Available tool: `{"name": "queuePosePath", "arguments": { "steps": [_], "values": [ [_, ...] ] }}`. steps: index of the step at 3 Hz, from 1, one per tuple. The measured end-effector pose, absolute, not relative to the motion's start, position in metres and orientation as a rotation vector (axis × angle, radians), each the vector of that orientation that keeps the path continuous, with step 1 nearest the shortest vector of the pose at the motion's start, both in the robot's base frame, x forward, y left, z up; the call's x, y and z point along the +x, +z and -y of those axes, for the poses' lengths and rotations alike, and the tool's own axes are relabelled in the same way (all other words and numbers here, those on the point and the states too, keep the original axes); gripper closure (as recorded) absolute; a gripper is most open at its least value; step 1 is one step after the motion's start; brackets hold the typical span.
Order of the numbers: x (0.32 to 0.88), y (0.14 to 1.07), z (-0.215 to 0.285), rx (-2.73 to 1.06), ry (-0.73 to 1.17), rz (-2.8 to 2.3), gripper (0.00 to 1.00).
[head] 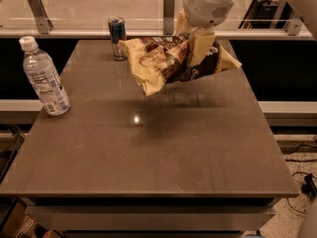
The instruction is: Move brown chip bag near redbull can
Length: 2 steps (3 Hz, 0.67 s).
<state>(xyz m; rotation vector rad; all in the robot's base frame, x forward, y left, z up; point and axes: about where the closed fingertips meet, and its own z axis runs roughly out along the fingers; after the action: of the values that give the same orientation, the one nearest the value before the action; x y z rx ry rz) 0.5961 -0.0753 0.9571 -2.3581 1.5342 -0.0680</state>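
The brown chip bag (168, 63), dark brown with cream-yellow ends, hangs in the air above the far middle of the table. My gripper (199, 48) is shut on its right part and holds it lifted. The redbull can (117, 37), slim, blue and silver, stands upright near the table's far edge, just left of the bag's left end. The bag's left corner is close to the can but apart from it.
A clear plastic water bottle (45, 78) with a white cap stands at the table's left edge. The brown table (148, 152) has a glass rail with metal posts (168, 9) behind it. The floor shows at the right.
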Motion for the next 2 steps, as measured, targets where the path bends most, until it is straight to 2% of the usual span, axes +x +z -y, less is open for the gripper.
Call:
{"name": "queuePosePath", "arguments": {
  "steps": [2],
  "values": [
    [0.635, 0.949, 0.081, -2.280, -0.136, -1.590, 1.00]
  ]
}}
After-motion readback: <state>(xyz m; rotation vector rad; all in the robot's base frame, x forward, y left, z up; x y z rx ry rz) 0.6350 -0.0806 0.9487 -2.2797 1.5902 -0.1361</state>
